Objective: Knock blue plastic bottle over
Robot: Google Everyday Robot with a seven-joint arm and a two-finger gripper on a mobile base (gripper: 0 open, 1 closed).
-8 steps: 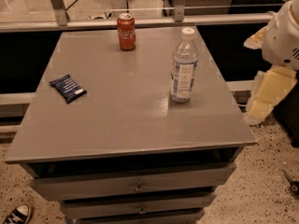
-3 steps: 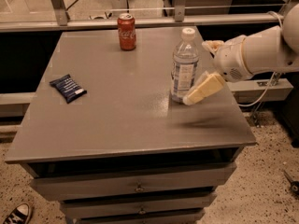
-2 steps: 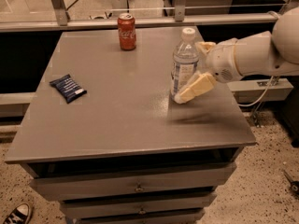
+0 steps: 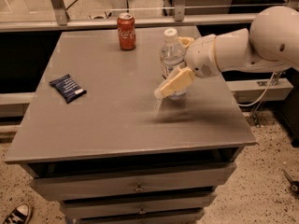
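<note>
Reaching over grey tbl (image 4: 107, 125), hand (image 4: 172, 73) by bottle (image 4: 170, 52)

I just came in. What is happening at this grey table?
A robot arm reaches in from the right over the table. Its open gripper is at the blue plastic bottle, one finger crossing the front of it, the other behind. The bottle is tipping to the left, not yet knocked over. A red can at the far edge and a dark packet at the left are untouched.
</note>
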